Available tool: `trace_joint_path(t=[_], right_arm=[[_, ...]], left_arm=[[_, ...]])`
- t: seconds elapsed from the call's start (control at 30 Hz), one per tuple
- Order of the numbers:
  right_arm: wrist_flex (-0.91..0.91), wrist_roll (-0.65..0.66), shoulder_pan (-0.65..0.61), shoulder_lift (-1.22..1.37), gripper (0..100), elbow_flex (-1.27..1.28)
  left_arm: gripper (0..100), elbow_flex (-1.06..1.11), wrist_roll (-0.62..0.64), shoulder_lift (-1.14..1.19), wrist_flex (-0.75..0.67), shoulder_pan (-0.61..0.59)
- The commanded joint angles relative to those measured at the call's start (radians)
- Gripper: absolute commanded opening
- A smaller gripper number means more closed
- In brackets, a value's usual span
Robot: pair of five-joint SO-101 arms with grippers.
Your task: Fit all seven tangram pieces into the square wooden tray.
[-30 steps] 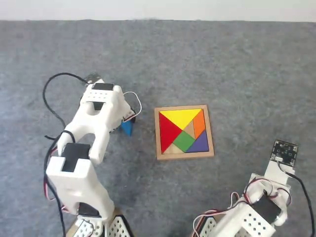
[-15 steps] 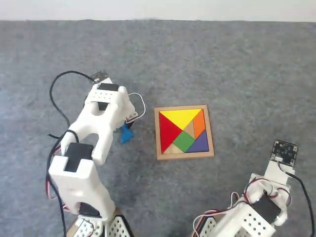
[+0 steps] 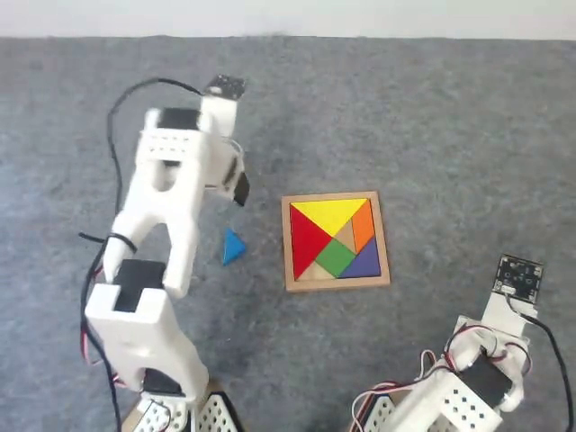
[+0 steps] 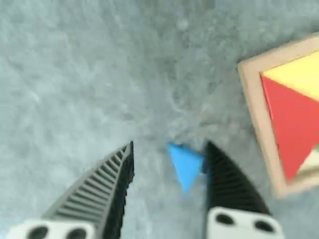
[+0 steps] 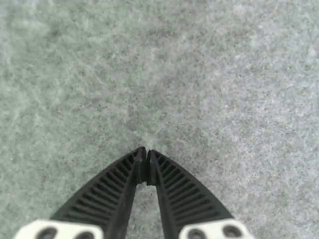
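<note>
While the left gripper (image 4: 169, 145) has its jaws spread wide apart and grips nothing, the blue triangle (image 4: 187, 167) shows in the gap between them in the left wrist view, closer to one finger than to the other, lying flat on the grey carpet (image 4: 99, 74) below. From the high view this gripper (image 3: 239, 186) hangs apart from the blue triangle (image 3: 233, 247), which lies loose on the carpet between the left arm (image 3: 166, 216) and the square wooden tray (image 3: 289, 247), near the tray's side but not touching it.

The right gripper (image 5: 146, 152) has its jaws pressed together with nothing between them, pointing at bare carpet. The right arm (image 3: 468, 396) sits folded back at the near edge of the table, well away from the tray.

The tray lies flat, its frame square to the table. Inside it sit a yellow triangle (image 3: 331, 214) along the far side, a red triangle (image 3: 306, 241) along the side facing the blue piece, an orange piece (image 3: 363, 225) on the opposite side, a green square (image 3: 335, 258) and a purple triangle (image 3: 365, 264) along the near side. A pale, wood-coloured patch (image 3: 312, 272) shows in the near corner beside the red triangle and the green square.
</note>
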Motion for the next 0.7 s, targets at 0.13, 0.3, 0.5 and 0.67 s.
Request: trace_joint_path(t=[0.13,0.3,0.5,0.67], right_arm=[[0.007,-0.008,0.008,-0.001,0.8,0.012],[0.007,-0.008,0.008,-0.001,0.8,0.012],[0.007,-0.008,0.008,-0.001,0.8,0.012],[0.007,-0.008,0.008,-0.001,0.8,0.012]], left_arm=[[23,0.236,-0.199,-0.071,-0.011,0.055],[22,0.552,-0.265,-0.420,-0.276,0.078],[22,0.817,-0.270,-0.628,-0.391,0.121],[22,0.785,-0.267,-0.416,-0.450,0.120]])
